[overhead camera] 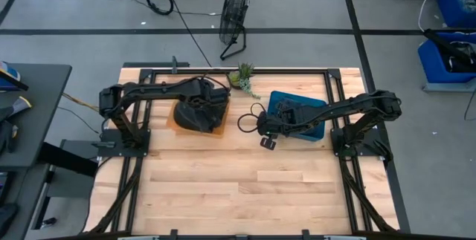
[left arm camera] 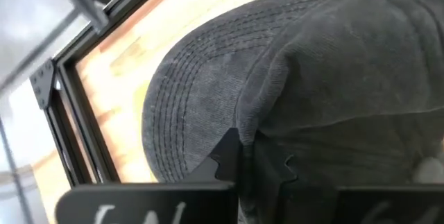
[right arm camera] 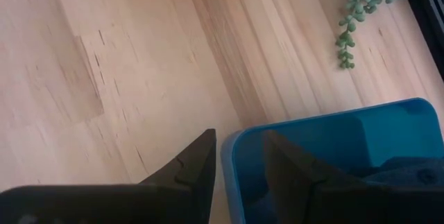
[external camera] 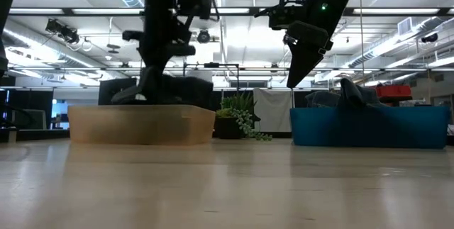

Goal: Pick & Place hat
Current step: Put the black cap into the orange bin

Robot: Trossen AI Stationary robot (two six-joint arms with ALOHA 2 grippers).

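A dark grey cap point(overhead camera: 199, 115) hangs from my left gripper over a tan tray point(overhead camera: 177, 125) at the table's far left. My left gripper point(overhead camera: 212, 100) reaches over the tray and is shut on the cap point(left arm camera: 312, 78); the stitched brim point(left arm camera: 184, 99) shows beside the fingers. In the low view the cap shows above the tray's rim. My right gripper point(overhead camera: 265, 134) hangs open above the near-left edge of a blue bin point(overhead camera: 297, 117), well above the table point(external camera: 292, 80). Its fingers straddle the bin's rim point(right arm camera: 232, 154) from above without touching it. Dark cloth point(external camera: 347, 91) lies in the bin. My left gripper pinches a fold of the cap's cloth point(left arm camera: 246, 137) between its two fingers, where the stitched brim meets the crown. One layer or several, I cannot tell. The cap is held up over the tan tray; the low view shows it lifted.
A small potted plant point(overhead camera: 242, 76) stands at the far edge between tray and bin, with trailing stems point(right arm camera: 354, 9). A black frame point(overhead camera: 327, 76) borders the table. The near half of the wooden table point(overhead camera: 238, 188) is bare. A fan point(overhead camera: 235, 13) stands on the floor beyond.
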